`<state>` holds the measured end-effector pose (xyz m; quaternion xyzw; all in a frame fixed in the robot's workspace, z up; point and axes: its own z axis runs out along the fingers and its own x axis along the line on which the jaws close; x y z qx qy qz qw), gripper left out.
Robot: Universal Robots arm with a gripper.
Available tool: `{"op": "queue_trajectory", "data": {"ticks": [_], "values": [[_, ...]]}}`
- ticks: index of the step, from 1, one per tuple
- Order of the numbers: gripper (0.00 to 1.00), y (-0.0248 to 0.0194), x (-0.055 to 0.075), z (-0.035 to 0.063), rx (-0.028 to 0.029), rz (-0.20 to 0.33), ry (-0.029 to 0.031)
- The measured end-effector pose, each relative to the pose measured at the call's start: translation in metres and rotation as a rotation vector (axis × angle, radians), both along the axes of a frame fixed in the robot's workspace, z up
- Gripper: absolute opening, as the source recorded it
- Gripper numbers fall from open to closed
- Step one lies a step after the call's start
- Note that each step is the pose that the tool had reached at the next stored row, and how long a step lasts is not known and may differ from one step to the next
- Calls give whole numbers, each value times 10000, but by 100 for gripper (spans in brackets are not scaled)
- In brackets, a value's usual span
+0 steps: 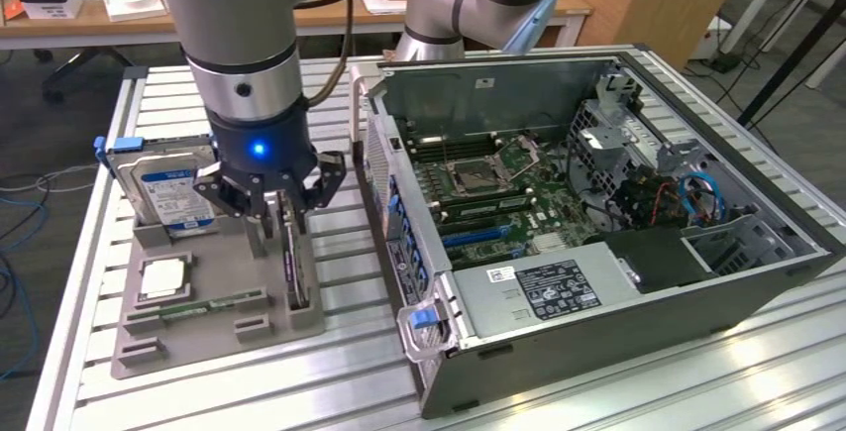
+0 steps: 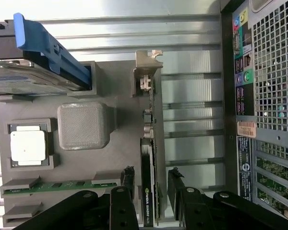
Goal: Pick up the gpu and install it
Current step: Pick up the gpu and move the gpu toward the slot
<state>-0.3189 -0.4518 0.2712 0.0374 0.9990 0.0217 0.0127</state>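
Observation:
The gpu (image 1: 299, 280) is a thin dark card standing on edge in a slot of the grey holder (image 1: 198, 337), at the holder's side nearest the computer case. From the wrist it appears edge-on as a narrow dark strip (image 2: 149, 139) with a silver bracket (image 2: 146, 67) at its far end. My gripper (image 1: 273, 238) hangs straight over one end of the card. It is open (image 2: 151, 179), with one black finger (image 2: 128, 179) on each side of the card and a small gap on both sides.
The grey holder also carries a silver hard drive (image 1: 165, 188) with a blue clip (image 2: 53, 48), a processor chip (image 2: 28, 146) and a green memory stick (image 2: 57, 187). The open computer case (image 1: 740, 282) stands at the exterior view's right, its motherboard (image 1: 482, 203) exposed.

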Motion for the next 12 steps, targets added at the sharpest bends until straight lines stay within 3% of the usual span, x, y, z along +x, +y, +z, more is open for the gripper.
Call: {"op": "queue_trajectory", "data": {"ticks": [12], "values": [[42,0,-25,-70,-13,1,-1]]}}
